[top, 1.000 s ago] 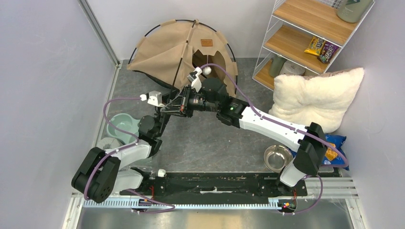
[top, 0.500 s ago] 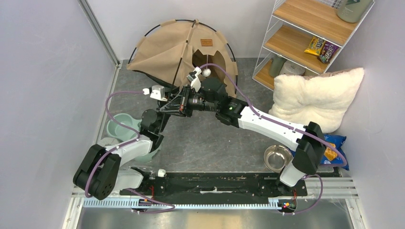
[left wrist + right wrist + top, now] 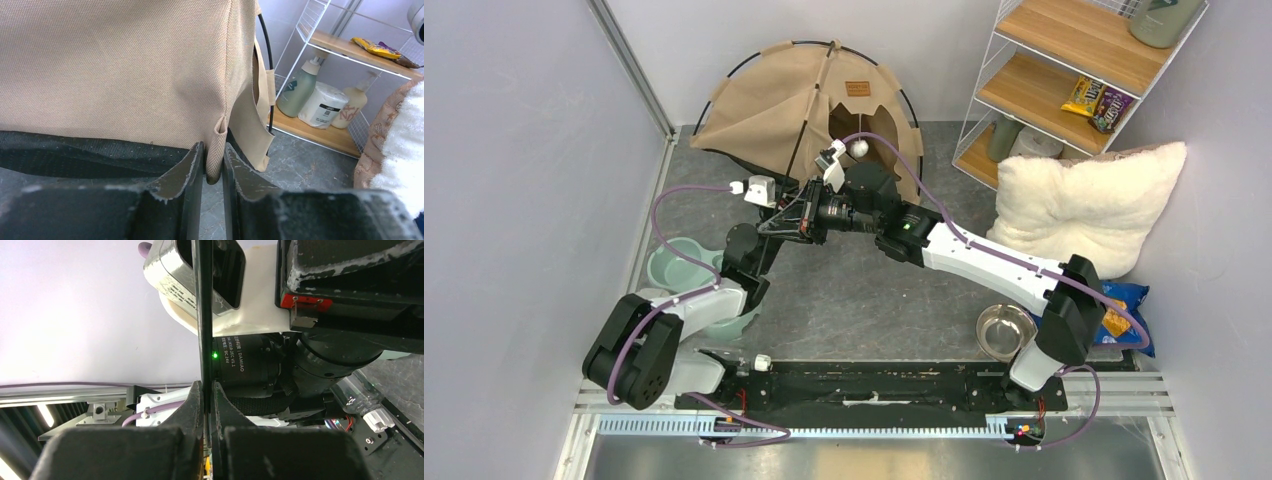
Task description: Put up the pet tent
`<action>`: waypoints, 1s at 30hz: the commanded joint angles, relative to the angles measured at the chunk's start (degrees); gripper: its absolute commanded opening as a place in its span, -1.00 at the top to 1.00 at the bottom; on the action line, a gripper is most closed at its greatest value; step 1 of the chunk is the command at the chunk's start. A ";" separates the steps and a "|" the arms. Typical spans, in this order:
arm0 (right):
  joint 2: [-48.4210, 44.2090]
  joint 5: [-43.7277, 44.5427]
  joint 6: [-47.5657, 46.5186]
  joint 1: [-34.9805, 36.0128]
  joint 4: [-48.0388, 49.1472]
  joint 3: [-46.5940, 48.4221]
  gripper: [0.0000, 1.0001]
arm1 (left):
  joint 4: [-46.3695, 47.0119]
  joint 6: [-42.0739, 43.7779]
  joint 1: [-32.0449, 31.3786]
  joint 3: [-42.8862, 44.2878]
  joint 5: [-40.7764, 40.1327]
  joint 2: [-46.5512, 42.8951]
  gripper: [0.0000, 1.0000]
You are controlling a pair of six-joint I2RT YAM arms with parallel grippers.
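Left wrist cam: left gripper [image 3: 214, 160] nearly closed, pinching a fabric tab [image 3: 218, 131] on the tent [image 3: 115, 65] hem, just above the black base [image 3: 75, 150]. Right wrist cam: right gripper [image 3: 205, 390] clamped on a thin black pole [image 3: 202, 315]. Top cam can't resolve either grip; both grippers meet at the tent's near edge. Tent sits just left of centre by the back wall [image 3: 924, 40], dome up, doorway [image 3: 869, 135] facing near-right. Footprint is roughly round, so I can't tell a long axis. Grey stone-look floor [image 3: 874, 300]; wire shelf [image 3: 1074, 80] and pillow [image 3: 1084, 205] on the right.
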 commanded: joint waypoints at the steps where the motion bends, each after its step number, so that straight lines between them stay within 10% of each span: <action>1: 0.64 -0.69 0.87 -0.45 2.81 3.00 1.00 | 1.17 1.84 0.32 1.80 0.52 0.33 0.56; 6: 0.50 -0.47 0.77 -0.45 2.80 2.65 1.00 | 1.18 1.95 0.33 1.67 1.15 0.03 0.96; 30: -8.65 15.48 -15.24 -0.80 4.90 -15.42 1.00 | -24.24 0.84 0.32 -5.12 16.73 -21.81 0.96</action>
